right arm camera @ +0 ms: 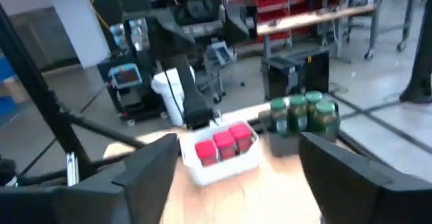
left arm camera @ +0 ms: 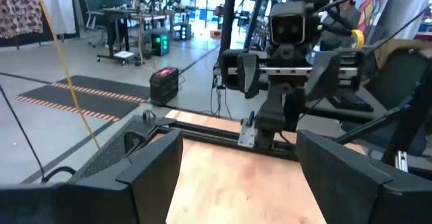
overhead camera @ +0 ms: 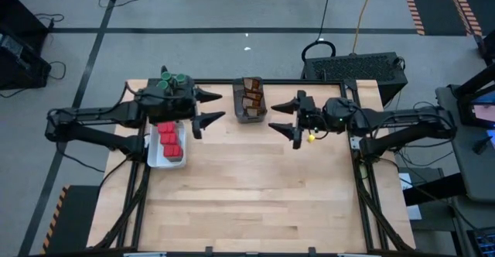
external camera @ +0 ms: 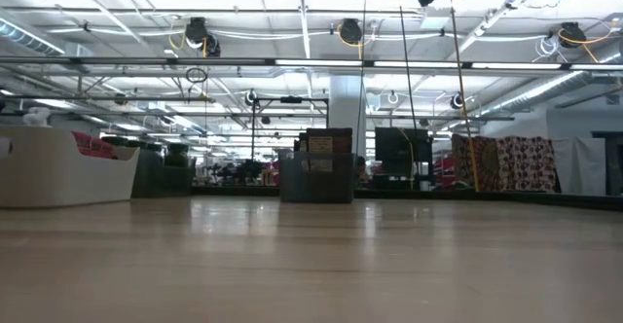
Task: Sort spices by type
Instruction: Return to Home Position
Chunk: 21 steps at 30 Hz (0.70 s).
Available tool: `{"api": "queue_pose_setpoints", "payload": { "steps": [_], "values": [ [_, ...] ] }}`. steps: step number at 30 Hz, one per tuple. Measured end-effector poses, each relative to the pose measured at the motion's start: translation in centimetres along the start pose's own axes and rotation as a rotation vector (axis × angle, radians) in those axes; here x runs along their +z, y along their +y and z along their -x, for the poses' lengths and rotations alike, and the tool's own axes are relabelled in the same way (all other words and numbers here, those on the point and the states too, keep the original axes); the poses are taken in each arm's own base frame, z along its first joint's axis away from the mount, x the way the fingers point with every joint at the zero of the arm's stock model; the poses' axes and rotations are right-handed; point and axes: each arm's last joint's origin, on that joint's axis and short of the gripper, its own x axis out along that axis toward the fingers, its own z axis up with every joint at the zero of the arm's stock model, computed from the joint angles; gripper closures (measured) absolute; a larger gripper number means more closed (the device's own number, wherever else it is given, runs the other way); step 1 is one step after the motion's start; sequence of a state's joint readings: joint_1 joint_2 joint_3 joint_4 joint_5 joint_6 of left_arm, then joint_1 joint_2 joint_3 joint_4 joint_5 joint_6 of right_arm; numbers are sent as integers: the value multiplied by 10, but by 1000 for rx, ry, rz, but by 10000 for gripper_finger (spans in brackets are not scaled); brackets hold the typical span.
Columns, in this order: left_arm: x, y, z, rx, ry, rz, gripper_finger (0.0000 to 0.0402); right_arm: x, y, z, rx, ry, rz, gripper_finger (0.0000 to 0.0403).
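Brown-orange packets (overhead camera: pixel 249 96) stand in a dark grey bin (overhead camera: pixel 239 111) at the table's far middle, which also shows in the low view (external camera: pixel 316 175). Red blocky containers (overhead camera: pixel 168 137) lie in a white tray (overhead camera: pixel 154 158) at the left. Green-lidded jars (overhead camera: pixel 176 79) stand in a dark bin behind the tray, partly hidden by my left arm. My left gripper (overhead camera: pixel 213 108) hovers open left of the packet bin, pointing level toward the right. My right gripper (overhead camera: pixel 280 118) hovers open right of that bin, facing left. In the right wrist view the red containers (right arm camera: pixel 223 143) and the jars (right arm camera: pixel 304 113) show beyond my open fingers.
Bare wooden tabletop (overhead camera: pixel 255 195) fills the near half. A black keyboard-like box (overhead camera: pixel 363 65) sits beyond the table's far right corner. Both grippers are high above the table and only their undersides show at the top of the low view.
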<state>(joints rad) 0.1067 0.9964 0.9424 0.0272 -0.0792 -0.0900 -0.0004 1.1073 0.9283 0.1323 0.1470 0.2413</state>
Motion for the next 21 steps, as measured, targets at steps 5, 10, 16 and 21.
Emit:
{"api": "queue_pose_setpoints", "payload": {
  "steps": [5,10,16,21],
  "values": [
    [3,1,19,4,33,-19,126,4,-6,12,-12,33,-1,193],
    [5,3,42,9,34,-30,152,4,-13,32,-48,121,52,322],
    [-8,10,77,80,-13,6,191,3,-17,66,-72,226,86,392],
    [-21,15,104,137,-70,43,224,10,-19,97,-62,184,90,401]
  ]
}}
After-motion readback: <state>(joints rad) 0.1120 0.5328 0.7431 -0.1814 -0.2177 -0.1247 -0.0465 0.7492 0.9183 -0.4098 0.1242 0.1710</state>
